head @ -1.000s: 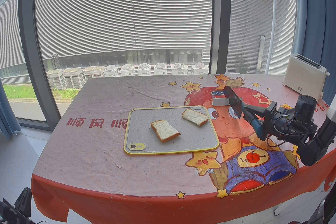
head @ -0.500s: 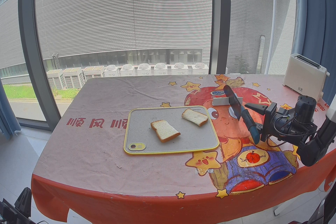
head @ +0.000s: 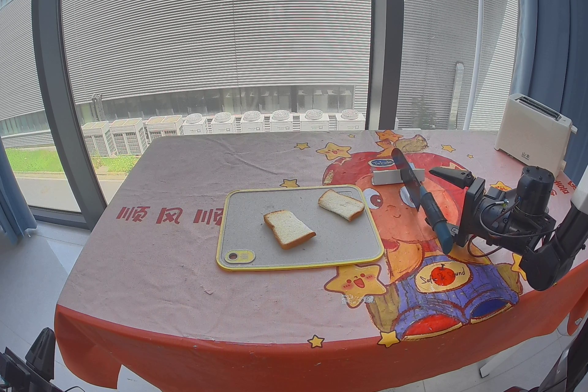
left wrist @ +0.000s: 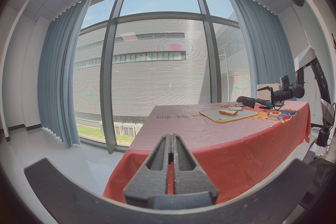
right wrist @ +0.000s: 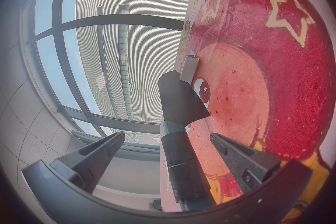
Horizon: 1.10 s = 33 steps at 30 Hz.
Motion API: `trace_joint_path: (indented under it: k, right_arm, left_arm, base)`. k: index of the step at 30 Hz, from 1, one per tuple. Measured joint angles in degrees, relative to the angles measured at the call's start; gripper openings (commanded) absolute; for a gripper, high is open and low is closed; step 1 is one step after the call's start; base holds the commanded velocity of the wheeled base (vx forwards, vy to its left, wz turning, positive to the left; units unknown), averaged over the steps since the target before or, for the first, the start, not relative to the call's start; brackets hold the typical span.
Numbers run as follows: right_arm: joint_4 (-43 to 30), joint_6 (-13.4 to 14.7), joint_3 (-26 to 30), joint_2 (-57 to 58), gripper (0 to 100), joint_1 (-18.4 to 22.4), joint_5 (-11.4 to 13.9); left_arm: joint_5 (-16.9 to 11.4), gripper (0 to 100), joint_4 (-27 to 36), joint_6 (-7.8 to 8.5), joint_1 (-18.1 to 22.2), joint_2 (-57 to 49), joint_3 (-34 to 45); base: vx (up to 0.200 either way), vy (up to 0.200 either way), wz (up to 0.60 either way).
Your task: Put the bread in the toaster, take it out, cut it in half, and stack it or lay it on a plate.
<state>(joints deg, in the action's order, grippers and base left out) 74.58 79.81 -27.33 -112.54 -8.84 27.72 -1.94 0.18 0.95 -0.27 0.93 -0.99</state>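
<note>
Right jaws gape either side of the broad, black-bladed knife [head: 422, 198]; left jaws, dark tapered wedges, press together.

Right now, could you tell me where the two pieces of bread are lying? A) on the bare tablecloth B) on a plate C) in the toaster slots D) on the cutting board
D: the near bread half and the far bread half both lie flat on the cutting board, apart from each other.
</note>
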Motion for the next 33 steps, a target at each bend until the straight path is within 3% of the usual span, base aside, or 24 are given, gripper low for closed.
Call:
trace_joint_path:
  k: [14, 23, 33]
  right_arm:
    - [-0.5, -0.8, 0.1, 1.1, 100, 1.0, -0.1]
    - [-0.7, -5.4, 0.7, 2.0, 100, 2.3, -0.1]
    - [-1.0, -6.1, 1.2, 3.5, 100, 3.2, -0.1]
  left_arm:
    - [0.0, 0, 0.0, 0.02, 0.0, 0.0, 0.0]
    - [0.0, 0, 0.0, 0.0, 0.0, 0.0, 0.0]
    - [0.0, 0, 0.0, 0.02, 0.0, 0.0, 0.0]
  base:
    - [0.0, 0.0, 0.0]
    - [0.0, 0.0, 0.0]
    - [0.0, 0.0, 0.0]
